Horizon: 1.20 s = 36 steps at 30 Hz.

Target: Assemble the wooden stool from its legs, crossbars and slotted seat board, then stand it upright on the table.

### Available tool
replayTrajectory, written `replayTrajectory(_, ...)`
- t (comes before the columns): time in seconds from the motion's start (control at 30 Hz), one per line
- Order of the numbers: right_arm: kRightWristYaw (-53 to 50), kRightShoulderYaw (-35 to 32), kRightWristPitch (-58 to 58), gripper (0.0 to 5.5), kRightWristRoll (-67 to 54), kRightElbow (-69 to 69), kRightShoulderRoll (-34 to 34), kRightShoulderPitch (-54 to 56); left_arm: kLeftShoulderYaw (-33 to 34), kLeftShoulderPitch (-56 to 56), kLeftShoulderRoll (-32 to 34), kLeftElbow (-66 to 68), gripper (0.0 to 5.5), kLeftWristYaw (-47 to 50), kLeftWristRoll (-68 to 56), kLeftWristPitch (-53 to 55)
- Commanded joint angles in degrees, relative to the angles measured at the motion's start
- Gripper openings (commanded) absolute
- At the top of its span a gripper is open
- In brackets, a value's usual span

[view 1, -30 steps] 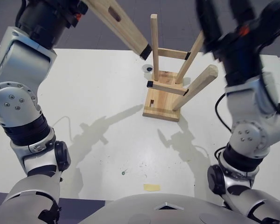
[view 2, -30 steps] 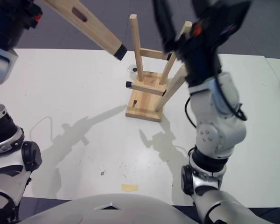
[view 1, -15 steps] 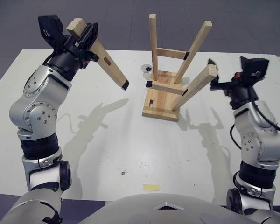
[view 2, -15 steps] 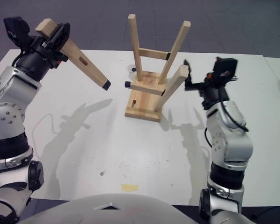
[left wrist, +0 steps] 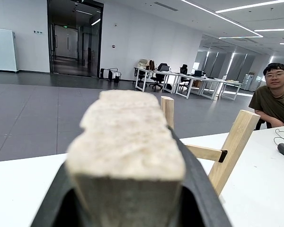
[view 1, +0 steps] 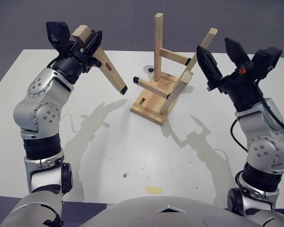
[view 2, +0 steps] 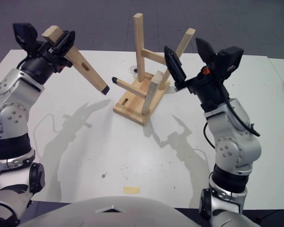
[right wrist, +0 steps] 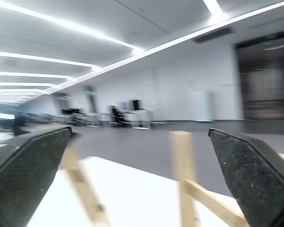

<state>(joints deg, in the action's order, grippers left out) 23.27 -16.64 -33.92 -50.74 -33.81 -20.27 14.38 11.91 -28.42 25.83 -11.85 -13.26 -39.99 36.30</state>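
Stool (view 1: 161, 85), partly built, rests upside down on its seat board (view 1: 149, 106) toward the white tabletop's (view 1: 109, 151) 12 o'clock edge, with three legs pointing up. At the stool's 9 o'clock, the left pincer (view 1: 75, 40) grips the thick end of a loose slotted leg (view 1: 109, 71), held aloft and angled down toward the stool. At 3 o'clock, the right pincer (view 1: 214, 45) hangs spread wide, just beside one leg.
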Motion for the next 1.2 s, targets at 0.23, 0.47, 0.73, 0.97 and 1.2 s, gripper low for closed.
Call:
replayTrajectory(0.23,10.12,6.81,-4.31,5.4,-1.34,2.38,-12.38,1.22,-0.43,-1.69,-2.09,-0.19,1.02,-1.33,1.06,-0.15)
replayTrajectory(0.47,11.05,12.33,0.14,4.49,6.8,4.24,-10.43,-0.39,-2.66,-2.72,-3.94,0.16,1.02,-1.83,2.89,-0.59)
replayTrajectory(0.73,9.82,13.59,1.61,3.32,9.02,3.1,-8.85,-3.03,-2.76,-2.74,-5.75,0.17,1.02,-1.92,3.15,0.14)
replayTrajectory(0.97,8.43,13.63,2.24,2.23,10.21,3.11,-7.6,-3.6,-2.62,-3.65,-5.65,4.2,1.02,-5.24,2.51,0.62)
replayTrajectory(1.2,8.71,14.38,2.59,2.17,11.44,3.58,-7.35,-3.47,-7.79,-6.91,-6.36,9.15,1.02,-8.92,8.4,-2.42)
